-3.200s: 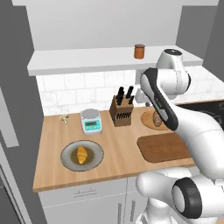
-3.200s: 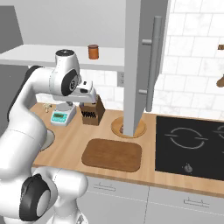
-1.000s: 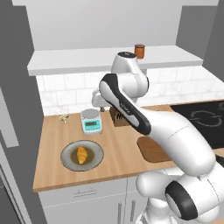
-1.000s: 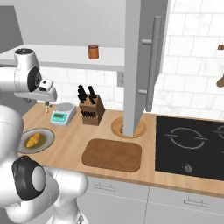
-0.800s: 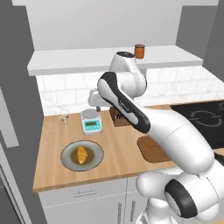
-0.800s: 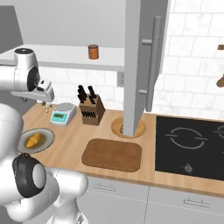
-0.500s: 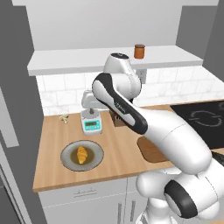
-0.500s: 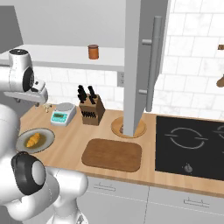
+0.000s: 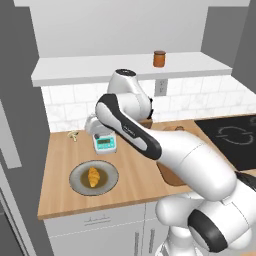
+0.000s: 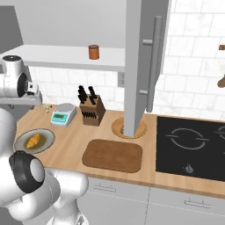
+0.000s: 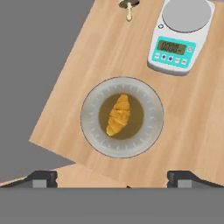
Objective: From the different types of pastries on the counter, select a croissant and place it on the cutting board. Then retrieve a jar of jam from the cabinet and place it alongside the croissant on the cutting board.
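The croissant [image 11: 119, 114] is a golden crescent lying in the middle of a round grey plate [image 11: 92, 131] at the left end of the counter [image 9: 130, 175]; it is also seen as croissant [image 9: 93, 176] and croissant [image 10: 33, 140]. My gripper [image 11: 111, 179] hangs open well above the plate, its fingertips [image 11: 41, 178] spread wide and nothing between them. The dark-brown cutting board [image 10: 113, 155] lies bare near the counter's front edge. The orange-brown jar of jam [image 10: 93, 52] stands on the white cabinet shelf [image 10: 66, 57].
A teal-fronted kitchen scale [image 11: 179, 43] sits just beyond the plate, with a small pale item [image 11: 128, 6] near the wall. A knife block [image 10: 91, 112], a round light-wood plate [image 10: 128, 128] behind a grey panel, and a black hob [image 10: 193, 145] lie to the right.
The arm has swung left, from in front of the knife block to above the plate with the croissant. The jaws stay open and nothing else on the counter has moved.
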Robot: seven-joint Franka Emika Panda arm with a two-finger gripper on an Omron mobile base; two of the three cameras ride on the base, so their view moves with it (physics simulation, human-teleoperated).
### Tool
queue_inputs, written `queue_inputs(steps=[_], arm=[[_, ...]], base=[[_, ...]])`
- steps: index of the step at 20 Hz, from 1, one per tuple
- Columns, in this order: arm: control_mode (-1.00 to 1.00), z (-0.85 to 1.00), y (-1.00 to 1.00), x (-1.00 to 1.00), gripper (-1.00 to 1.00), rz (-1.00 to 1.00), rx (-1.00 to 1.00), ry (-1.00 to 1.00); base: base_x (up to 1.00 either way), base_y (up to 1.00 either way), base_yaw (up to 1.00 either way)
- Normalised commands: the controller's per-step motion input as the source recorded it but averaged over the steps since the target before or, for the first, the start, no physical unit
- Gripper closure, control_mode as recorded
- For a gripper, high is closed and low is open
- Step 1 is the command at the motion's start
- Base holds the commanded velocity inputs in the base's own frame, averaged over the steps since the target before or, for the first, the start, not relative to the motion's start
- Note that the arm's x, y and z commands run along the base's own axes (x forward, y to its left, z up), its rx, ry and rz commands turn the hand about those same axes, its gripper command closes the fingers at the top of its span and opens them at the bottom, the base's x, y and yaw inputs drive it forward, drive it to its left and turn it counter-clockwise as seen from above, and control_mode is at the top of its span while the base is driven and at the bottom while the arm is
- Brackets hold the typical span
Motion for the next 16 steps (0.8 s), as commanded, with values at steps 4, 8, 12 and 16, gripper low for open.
queue_inputs(steps=[4, 8, 12, 16], arm=[[-1.00, -0.09, 0.05, 0.25, -1.00, 0.13, 0.00, -0.12], [-1.00, -0.16, 0.00, 0.10, -1.00, 0.06, 0.00, -0.07], [-1.00, -0.18, 0.00, 0.00, -1.00, 0.00, -0.01, 0.04], [-1.00, -0.11, 0.09, 0.00, -1.00, -0.10, 0.00, 0.15]], base=[[0.00, 0.00, 0.00], [0.00, 0.00, 0.00], [0.00, 0.00, 0.00], [0.00, 0.00, 0.00]])
